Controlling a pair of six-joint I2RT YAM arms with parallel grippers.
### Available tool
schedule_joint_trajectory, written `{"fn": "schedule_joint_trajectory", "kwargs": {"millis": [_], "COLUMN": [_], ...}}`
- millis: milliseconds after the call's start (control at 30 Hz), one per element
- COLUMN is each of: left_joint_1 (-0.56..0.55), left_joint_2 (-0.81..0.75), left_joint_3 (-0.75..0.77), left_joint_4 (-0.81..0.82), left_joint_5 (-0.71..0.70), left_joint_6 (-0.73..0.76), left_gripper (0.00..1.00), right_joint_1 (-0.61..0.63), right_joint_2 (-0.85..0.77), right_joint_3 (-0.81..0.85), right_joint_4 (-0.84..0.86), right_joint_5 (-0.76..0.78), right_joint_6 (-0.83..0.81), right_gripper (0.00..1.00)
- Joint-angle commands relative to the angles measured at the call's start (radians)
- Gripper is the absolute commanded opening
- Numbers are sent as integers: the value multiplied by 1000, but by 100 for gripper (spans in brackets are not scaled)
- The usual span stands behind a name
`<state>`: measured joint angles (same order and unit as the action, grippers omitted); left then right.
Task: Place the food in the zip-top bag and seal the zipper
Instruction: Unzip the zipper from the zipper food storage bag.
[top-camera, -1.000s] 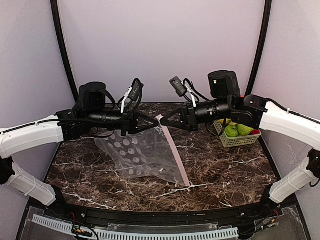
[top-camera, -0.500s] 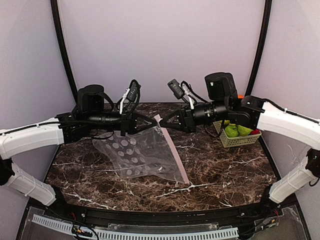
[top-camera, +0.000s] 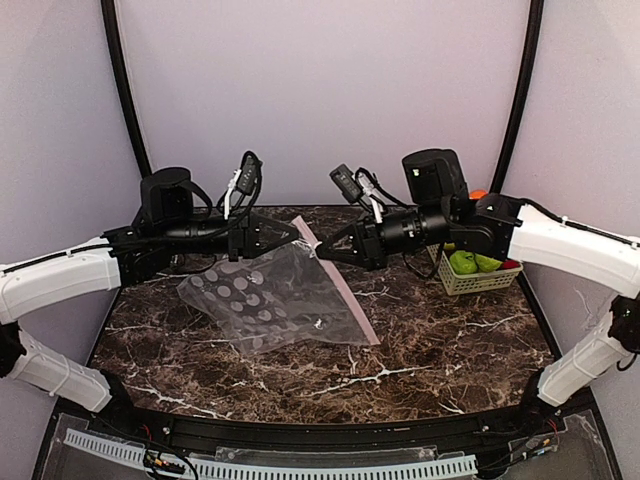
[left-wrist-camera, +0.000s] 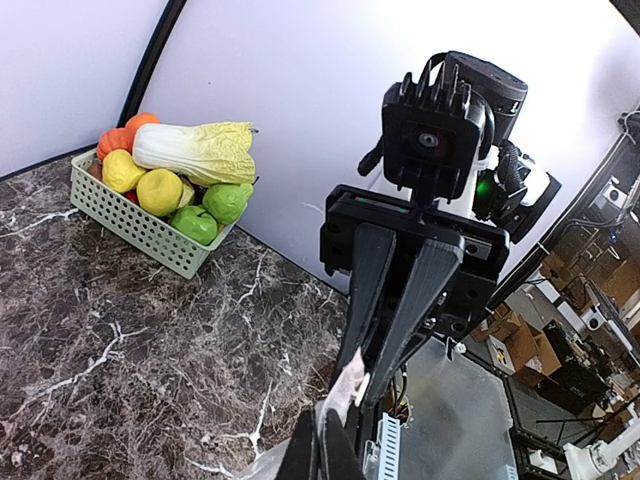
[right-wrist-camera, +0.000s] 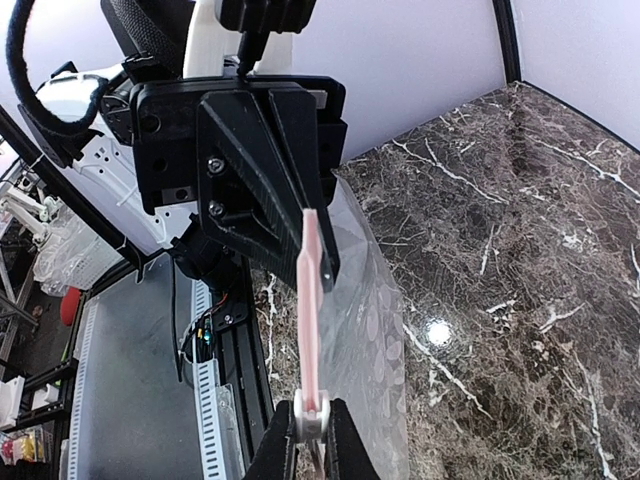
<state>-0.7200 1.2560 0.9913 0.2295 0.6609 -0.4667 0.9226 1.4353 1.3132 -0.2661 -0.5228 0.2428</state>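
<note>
Top external view, near to far. Dark marble table: its middle carries the slack body of the clear, floppy, dot-printed plastic zip-top bag, near end lying on the stone, far end lifted. Narrow pale pink zipper forms the bag's right edge. Its long axis runs from near-right on the table up to far-left, where both arms meet. Left gripper: fingers pressed together on the bag's raised far corner, at the strip's top end. Right gripper: faces it tip to tip, fingers pinched on the zipper just below. Right wrist view shows a small white piece between those fingers, probably the slider tab, with the strip standing straight up to the left gripper. Whether the mouth is open or closed cannot be read. Farther right, well apart from the bag: pale green mesh basket near the back wall, holding the food: yellow-white leafy cabbage, yellow lemon, green pear, orange-red tomato. Judgement: nothing bagged yet. The food lies to the right of both grippers, with the right arm nearer for fetching. Any coming pull on the slider should follow the strip's axis, away from the left gripper's anchor.
</note>
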Motion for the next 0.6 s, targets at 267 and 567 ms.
{"fn": "schedule_joint_trajectory", "kwargs": {"millis": [267,567], "left_joint_1": [98,151], "left_joint_2": [-72,-91], "left_joint_3": [-16,17], "left_joint_4": [-22,-59], "left_joint_5": [-55,-74], "left_joint_6": [-7,16], "left_gripper": [1,1], "right_joint_1": [4,4], "right_joint_2": [34,49], "right_joint_3": [-5,-18], "right_joint_4": [-71,-92], "right_joint_5": [1,21], "right_joint_6": [-19,-28], "right_gripper": [0,0]}}
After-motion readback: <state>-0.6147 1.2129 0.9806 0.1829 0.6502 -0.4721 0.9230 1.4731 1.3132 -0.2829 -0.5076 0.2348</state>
